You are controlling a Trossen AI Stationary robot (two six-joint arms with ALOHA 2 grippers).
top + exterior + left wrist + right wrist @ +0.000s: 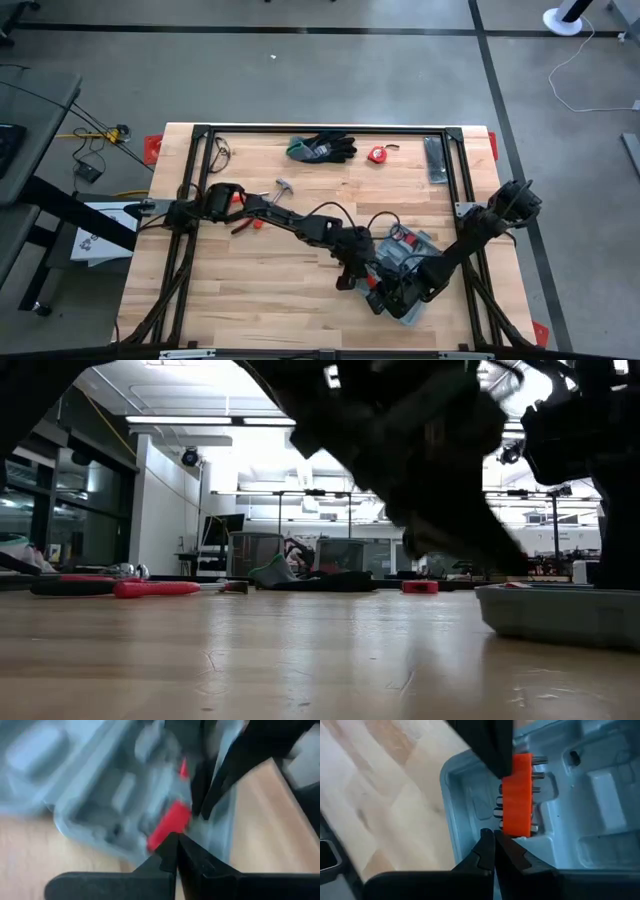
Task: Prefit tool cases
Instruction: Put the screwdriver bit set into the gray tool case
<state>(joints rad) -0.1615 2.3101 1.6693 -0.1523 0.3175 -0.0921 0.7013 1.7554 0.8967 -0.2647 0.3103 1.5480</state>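
The grey-blue tool case [408, 262] lies open on the table's near right part, moulded recesses up; the low view shows its wall [560, 615] resting flat on the wood. A red bit holder [517, 795] with metal bits lies in a recess near one corner of the case. My left gripper [175, 840], shut, points slantwise down at one end of the holder. My right gripper [494, 836], also shut, stands at the holder's opposite end, coming from the table's right side. My left gripper's shut fingertips [170, 845] lie against one end of the red bit holder [167, 827], coming slantwise from above and from the table's left. The holder lies in the case. My right gripper's shut tips stand right beside the holder's other end [512, 831]; whether they touch it I cannot tell.
At the far edge lie black-and-green gloves [322, 148], a red tape measure [377, 154] and a dark grey flat bar [436, 160]. A small hammer [285, 187] and red-handled pliers [246, 225] lie near the left arm. A black frame [320, 129] borders the table.
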